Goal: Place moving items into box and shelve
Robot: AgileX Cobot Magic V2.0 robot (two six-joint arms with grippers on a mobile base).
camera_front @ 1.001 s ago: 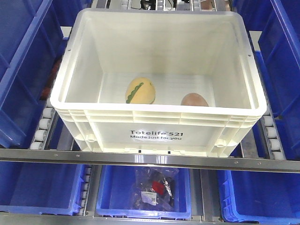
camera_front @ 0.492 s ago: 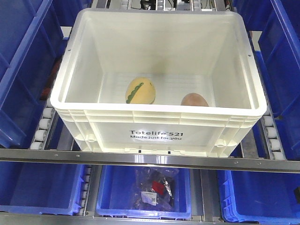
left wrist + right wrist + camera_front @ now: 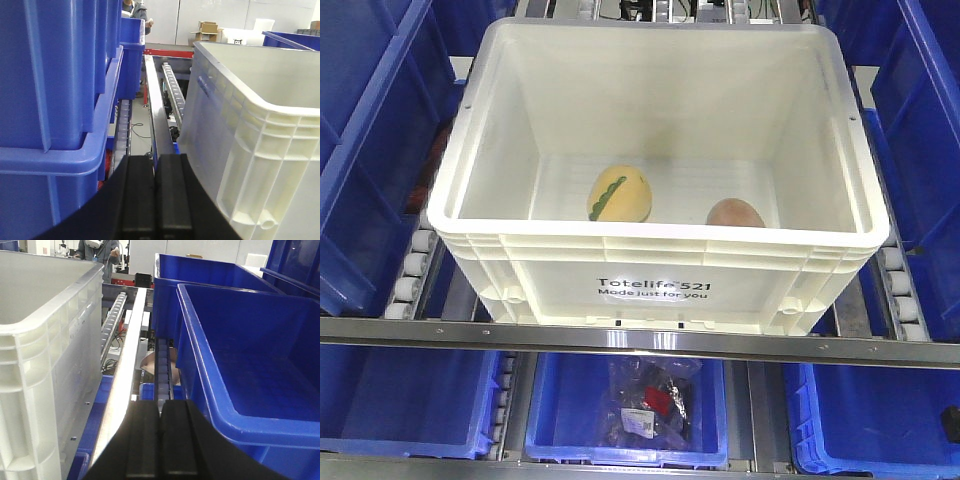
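The white box printed "Totelife 521" rests on the shelf rollers between blue bins. Inside it lie both moving items: the pale yellow egg with a green stripe near the middle and the reddish-brown egg against the front wall at the right. My left gripper is shut and empty, low beside the box's left wall. My right gripper is shut and empty, low beside the box's right wall. Neither one touches the box.
Tall blue bins flank the box closely on both sides. A metal shelf rail runs under the box's front. Below it, a blue bin holds a plastic-wrapped bundle. Roller tracks run backwards.
A small dark shape has come into the lower right edge of the front view. The box and both items have not moved.
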